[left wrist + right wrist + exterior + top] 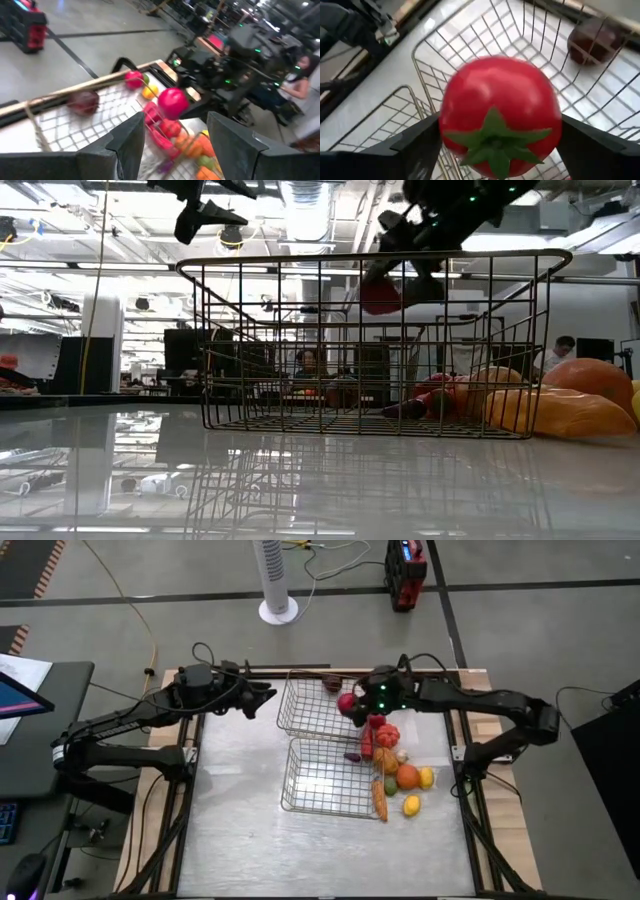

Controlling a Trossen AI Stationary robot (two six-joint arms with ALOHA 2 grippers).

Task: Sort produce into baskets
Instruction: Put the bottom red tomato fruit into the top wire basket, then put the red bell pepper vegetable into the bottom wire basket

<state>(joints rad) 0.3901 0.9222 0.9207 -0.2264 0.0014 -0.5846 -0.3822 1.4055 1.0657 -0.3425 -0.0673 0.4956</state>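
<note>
My right gripper (pixel 350 705) is shut on a red tomato (pixel 497 120) with a green calyx, above the right side of the far wire basket (pixel 300 712). A dark purple fruit (pixel 332 685) lies at the middle of that basket's far side. The near wire basket (pixel 325 802) stands just in front of it. The other produce lies in a pile (pixel 395 770) on the table, right of the baskets. My left gripper (pixel 265 698) is open and empty, in the air left of the far basket. My right gripper pinches the tomato by its two opposite sides (pixel 447 125) between its two fingers, coming from the table's right side. The green calyx (pixel 495 137) faces back toward the wrist. The tomato (pixel 385 295) is lifted clear, above the basket.
The pile holds a red pepper (pixel 370 735), an orange (pixel 408 777), yellow fruits (pixel 411 805), a carrot (pixel 380 800) against the near basket's right wall and a small purple piece (pixel 352 756). Bare table (pixel 240 810) lies to the left and near side. People show in the room behind.
</note>
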